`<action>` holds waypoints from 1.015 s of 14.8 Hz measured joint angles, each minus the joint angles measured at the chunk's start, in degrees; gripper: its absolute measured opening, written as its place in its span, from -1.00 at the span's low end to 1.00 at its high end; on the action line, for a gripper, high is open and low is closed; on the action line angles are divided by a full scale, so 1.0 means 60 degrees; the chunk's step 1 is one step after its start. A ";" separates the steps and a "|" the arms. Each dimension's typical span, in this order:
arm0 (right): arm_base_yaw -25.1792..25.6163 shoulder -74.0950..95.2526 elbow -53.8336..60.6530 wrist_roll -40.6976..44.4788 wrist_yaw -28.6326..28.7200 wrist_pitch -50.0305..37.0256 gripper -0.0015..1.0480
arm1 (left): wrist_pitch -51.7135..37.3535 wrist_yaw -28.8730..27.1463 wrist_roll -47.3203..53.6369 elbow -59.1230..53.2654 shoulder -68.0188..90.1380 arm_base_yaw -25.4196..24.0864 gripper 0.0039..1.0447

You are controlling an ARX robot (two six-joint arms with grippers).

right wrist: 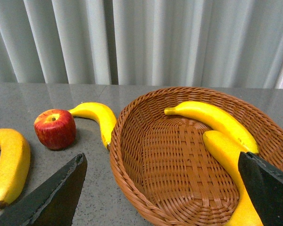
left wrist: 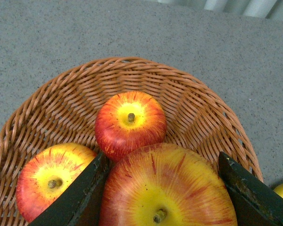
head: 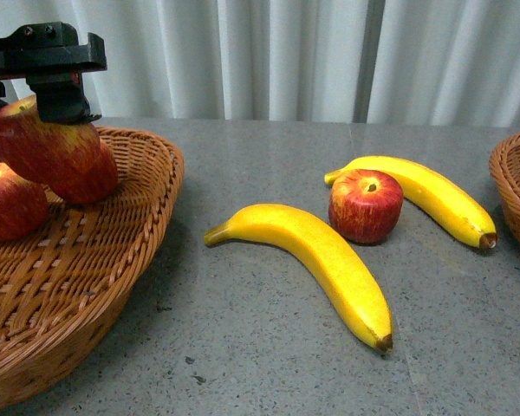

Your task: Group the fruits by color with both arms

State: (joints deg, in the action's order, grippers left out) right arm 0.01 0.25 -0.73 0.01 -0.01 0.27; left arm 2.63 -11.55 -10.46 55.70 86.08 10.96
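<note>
The held apple (head: pixel 35 139) is sitting between the jaws of the left gripper (left wrist: pixel 161 159). The jaws are pressing on its two sides, and its stem is pointing toward the wrist camera. It is hanging low over the left basket (head: pixel 113 251). Whether it is resting on the weave or on another fruit cannot be told.

Two more apples are lying in that basket. The middle apple (left wrist: pixel 130 123) is sitting stem up just beside the held one. The side apple (left wrist: pixel 49 179) is showing at the left edge of the front view.

The table apple (head: pixel 366 205) is standing upright on the grey table (head: pixel 243 347), well apart from the left basket. It is lying between two bananas and just beside each. The near banana (head: pixel 316 260) is curving toward the robot, and the far banana (head: pixel 425 195) is arching behind the apple with its brown tip pointing right.

The right gripper (right wrist: pixel 160 160) is hovering in front of the right basket (right wrist: pixel 114 155) with its jaws spread wide, gripping nothing. Two bananas are lying in this basket: the rim banana (right wrist: pixel 212 120) along the wall and the inner banana (right wrist: pixel 224 153) just beside it. In the front view, only a slice of this basket is showing at the right edge.

A pale curtain (head: pixel 286 52) is hanging behind the table.
</note>
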 joint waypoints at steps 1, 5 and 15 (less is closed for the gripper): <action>0.0000 0.0000 0.0000 0.0000 0.0004 0.0000 0.87 | 0.0015 0.0033 -0.0007 0.0000 0.0007 0.0044 0.42; 0.0000 0.0000 0.0000 0.0000 0.0004 0.0004 0.87 | -0.0117 0.0091 0.0229 0.0095 -0.0004 0.0284 0.88; 0.0000 0.0000 0.0000 0.0000 0.0004 0.0000 0.87 | -0.0568 0.2677 0.4353 0.2605 0.2532 0.2940 0.88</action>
State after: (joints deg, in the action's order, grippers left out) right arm 0.01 0.25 -0.73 0.01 0.01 0.27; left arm -0.78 4.51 15.66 71.33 101.27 28.60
